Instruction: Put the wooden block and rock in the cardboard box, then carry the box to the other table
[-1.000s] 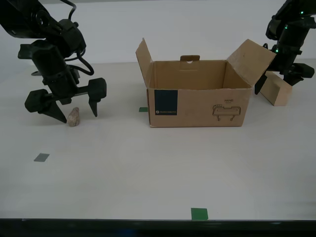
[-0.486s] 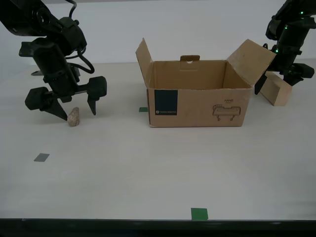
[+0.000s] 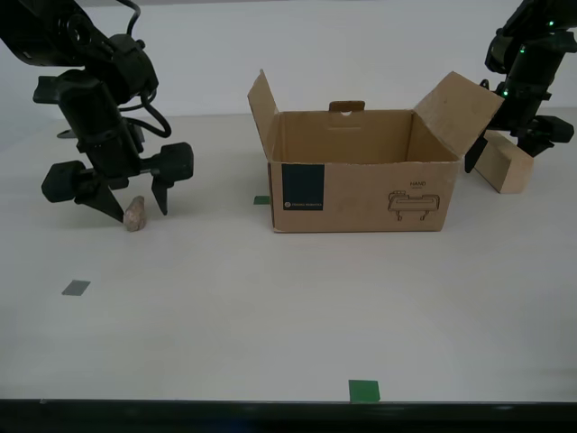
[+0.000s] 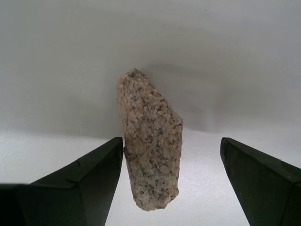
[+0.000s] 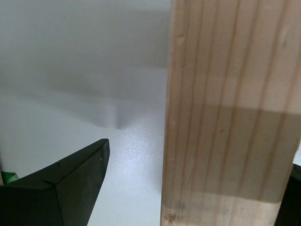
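Rock (image 4: 150,146) touching one second-pincer finger (image 4: 89,181), speckles visible only up close

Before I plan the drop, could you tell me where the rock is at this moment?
The rock stands on the table at the exterior view's left, well clear of the cardboard box, between the open jaws of my second gripper, against one finger.

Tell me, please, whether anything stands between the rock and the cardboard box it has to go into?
Nothing visible does. The rock lies on the table between the open fingers of my second gripper, and the stretch of table from it to the cardboard box is bare apart from a flat green tape mark. The box's flaps stand open.
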